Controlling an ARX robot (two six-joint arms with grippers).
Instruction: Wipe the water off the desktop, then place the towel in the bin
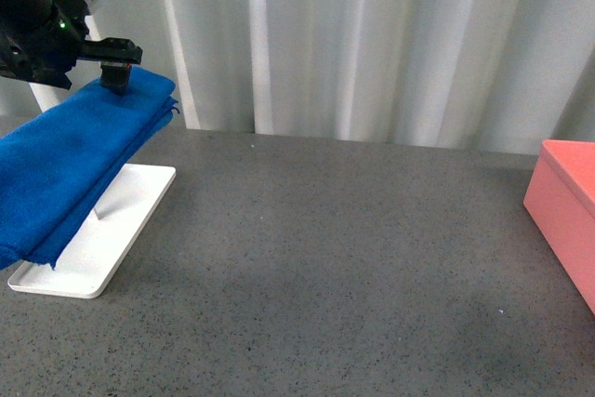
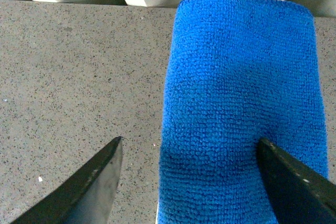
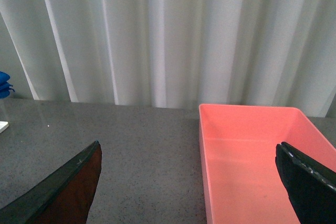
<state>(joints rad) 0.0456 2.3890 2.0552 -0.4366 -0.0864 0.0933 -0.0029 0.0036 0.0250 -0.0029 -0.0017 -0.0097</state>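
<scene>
The left gripper has its two dark fingers spread wide apart. In its wrist view, one finger hangs over the bare desktop and the other over the towel, a bright blue fuzzy cloth. From the front we see this gripper at the far end of the towel, right at its upper surface. We cannot tell whether it touches the cloth.

The towel is folded in layers and slopes up off a flat white tray on the far left of the dark speckled desktop.

The right gripper also has its fingers wide apart. It shows only in its own wrist view, above the desktop and the open inside of the bin.

In the front view the bin, a salmon-pink box, stands at the right edge, well apart from the towel. A white pleated curtain hangs behind the desk.
</scene>
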